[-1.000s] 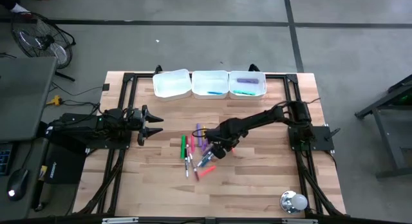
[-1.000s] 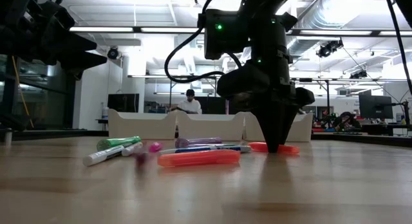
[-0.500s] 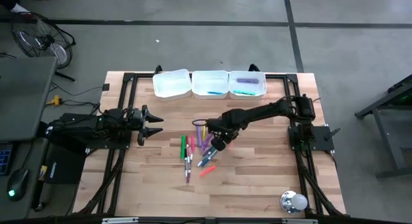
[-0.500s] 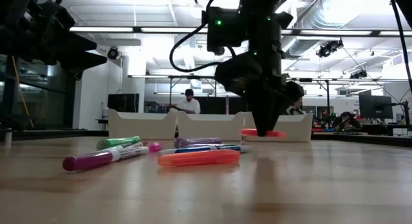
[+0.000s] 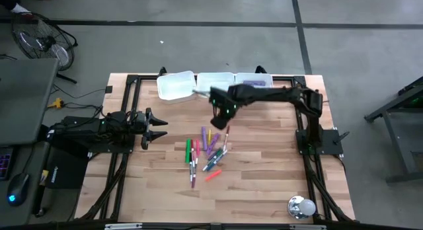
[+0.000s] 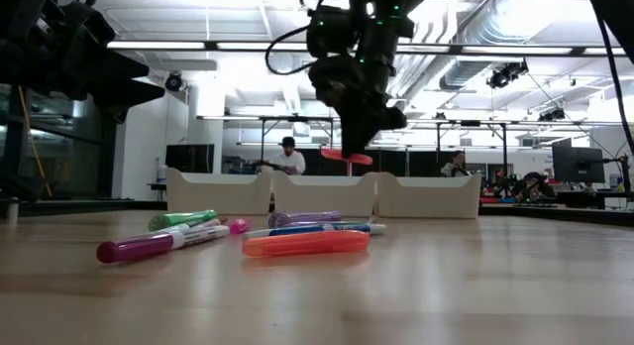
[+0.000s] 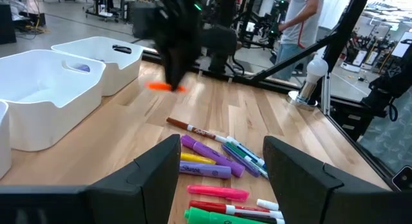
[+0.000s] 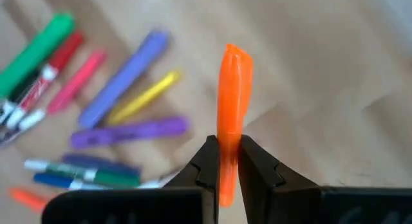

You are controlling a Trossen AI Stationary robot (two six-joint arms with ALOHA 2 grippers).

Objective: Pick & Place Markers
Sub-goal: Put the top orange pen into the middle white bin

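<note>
While I carry: my right hand is pinched shut on an orange marker, which hangs lifted clear of the worktop between the marker pile and the white trays
Where it shows: in the low view the orange marker sits level under my hand, above the tray rims
Left hand: my left hand waits at the left side of the worktop, fingers part open and holding nothing
Rest of the markers: green, red, pink, purple, yellow and blue ones lie loose near the middle of the worktop; the right tray already has a purple and a teal one in it
Doing this well: I judge I should keep the pinch firm near the marker's middle, hold it level, bring it over the tray's inside rather than its rim, lower before letting go so it does not bounce out
Risk: a thin barrel can pivot in the fingers if I swing fast
Since a second ago: then my hand was down in the pile at the worktop; now it has risen and swung toward the trays with the marker, and the pile's near markers have shifted
</note>
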